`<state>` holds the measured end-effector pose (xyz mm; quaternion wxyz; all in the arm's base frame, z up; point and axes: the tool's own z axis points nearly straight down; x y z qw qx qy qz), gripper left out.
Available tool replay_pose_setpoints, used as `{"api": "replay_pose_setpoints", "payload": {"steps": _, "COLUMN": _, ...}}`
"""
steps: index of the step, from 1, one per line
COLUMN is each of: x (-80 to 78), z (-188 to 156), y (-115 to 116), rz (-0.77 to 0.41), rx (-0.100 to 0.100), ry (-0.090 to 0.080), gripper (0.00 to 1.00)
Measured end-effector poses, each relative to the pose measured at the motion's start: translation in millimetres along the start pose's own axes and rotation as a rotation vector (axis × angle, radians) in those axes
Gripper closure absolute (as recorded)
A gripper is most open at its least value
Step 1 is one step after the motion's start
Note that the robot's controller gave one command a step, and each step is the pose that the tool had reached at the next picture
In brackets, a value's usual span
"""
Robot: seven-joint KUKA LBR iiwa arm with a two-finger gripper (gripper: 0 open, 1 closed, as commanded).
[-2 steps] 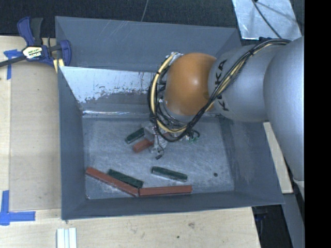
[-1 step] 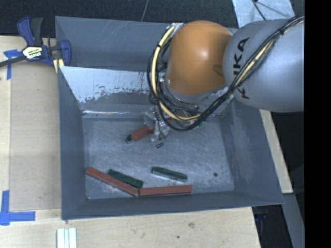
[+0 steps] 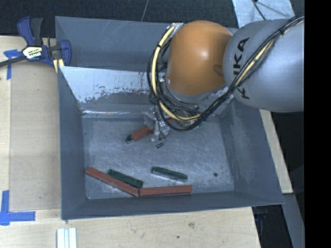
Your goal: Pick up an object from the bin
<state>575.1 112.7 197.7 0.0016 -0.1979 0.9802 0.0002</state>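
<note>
1. Gripper [image 3: 158,134] is low over the bin [image 3: 72,138] floor, near the middle of the back wall, under the arm's orange cover [image 3: 199,56].
2. Small brown piece [image 3: 138,135] with a dark left tip lies on the floor toward the back wall. Its right end is right at the gripper, touching or nearly so.
3. Gripper state: cannot tell whether it is clenched or released, and cannot tell whether it grips the brown piece.
4. Along the front wall, well apart from the gripper:
   - a long reddish strip [image 3: 106,180] toward the front-left corner
   - a dark green bar [image 3: 125,179] lying just behind that strip
   - a red-brown bar [image 3: 165,190] at the strip's right end
   - a second dark green bar [image 3: 169,173] just behind the red-brown one
</note>
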Motion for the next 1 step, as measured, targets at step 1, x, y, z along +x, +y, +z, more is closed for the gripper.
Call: {"api": "replay_pose_setpoints", "payload": {"steps": 1, "x": -22.7, "z": -61.7, "y": -12.7, "rz": 0.013, "rx": 0.0, "ry": 0.0, "gripper": 1.0}}
